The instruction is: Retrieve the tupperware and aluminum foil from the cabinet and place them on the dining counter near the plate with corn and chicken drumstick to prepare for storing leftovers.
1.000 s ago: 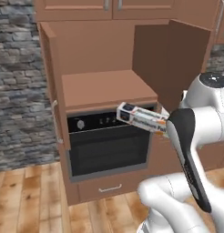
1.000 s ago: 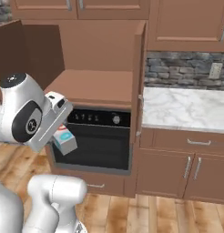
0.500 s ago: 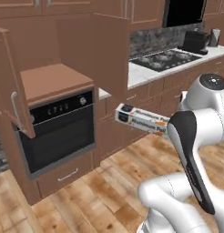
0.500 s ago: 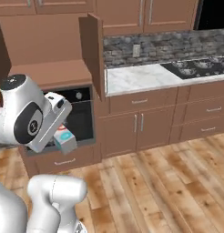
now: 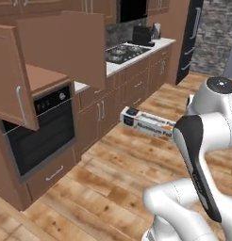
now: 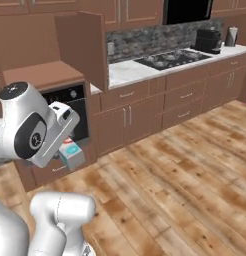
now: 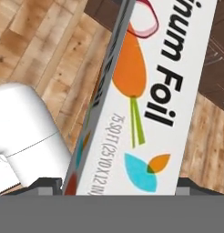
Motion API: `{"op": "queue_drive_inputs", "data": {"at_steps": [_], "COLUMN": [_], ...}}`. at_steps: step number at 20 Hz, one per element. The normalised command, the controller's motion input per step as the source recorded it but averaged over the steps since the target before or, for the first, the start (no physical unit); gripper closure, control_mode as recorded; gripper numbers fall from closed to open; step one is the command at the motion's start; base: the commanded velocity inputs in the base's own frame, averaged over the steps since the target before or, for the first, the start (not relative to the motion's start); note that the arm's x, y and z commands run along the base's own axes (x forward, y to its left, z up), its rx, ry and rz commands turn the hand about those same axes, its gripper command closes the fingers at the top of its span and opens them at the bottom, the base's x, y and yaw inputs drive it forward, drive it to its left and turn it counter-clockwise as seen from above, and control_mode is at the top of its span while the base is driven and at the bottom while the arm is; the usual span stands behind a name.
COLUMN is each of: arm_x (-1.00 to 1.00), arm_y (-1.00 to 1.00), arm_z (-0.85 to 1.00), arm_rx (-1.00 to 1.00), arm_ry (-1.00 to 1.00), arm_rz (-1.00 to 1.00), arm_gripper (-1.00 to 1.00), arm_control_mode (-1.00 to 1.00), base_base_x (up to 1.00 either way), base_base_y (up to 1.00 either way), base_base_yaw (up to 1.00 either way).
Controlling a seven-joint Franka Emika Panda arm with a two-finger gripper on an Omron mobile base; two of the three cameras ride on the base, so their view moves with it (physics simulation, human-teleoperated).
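**Foil carton riding level in the claw**

The aluminum foil [image 5: 147,124] is hanging roughly level above the wooden floor [image 5: 113,183], its long axis running crosswise between the claw's [image 7: 120,193] widely spread fingers, which are gripping its narrow sides.

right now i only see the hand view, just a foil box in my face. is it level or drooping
observer: the foil box sits about level, above the wood floor.
operator: pincer got it ok
observer: the pincer is shut on it, and most of the box's length sticks out to one side of the arm.
operator: anything beside me
observer: brown cabinets; the cabinet door above the oven stands open.
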Motion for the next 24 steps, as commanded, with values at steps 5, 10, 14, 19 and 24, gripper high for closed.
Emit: {"op": "queue_drive_inputs", "data": {"at_steps": [5,10,14,19,24], "arm_x": [0.00,0.00,0.00,0.00,0.00], "arm_y": [0.00,0.00,0.00,0.00,0.00], "arm_z": [0.00,0.00,0.00,0.00,0.00], "arm_rx": [0.00,0.00,0.00,0.00,0.00], "arm_ry": [0.00,0.00,0.00,0.00,0.00], "arm_rz": [0.00,0.00,0.00,0.00,0.00], "arm_gripper": [1.00,1.00,1.00,1.00,1.00], "arm_control_mode": [1.00,1.00,1.00,1.00,1.00], "base_base_x": [-0.99,-0.37,0.00,0.07,0.52], "base_base_y": [0.25,0.00,-0.09,-0.23,-0.43], "base_base_yaw": [-0.58,-0.76,-0.82,-0.78,-0.61]}}
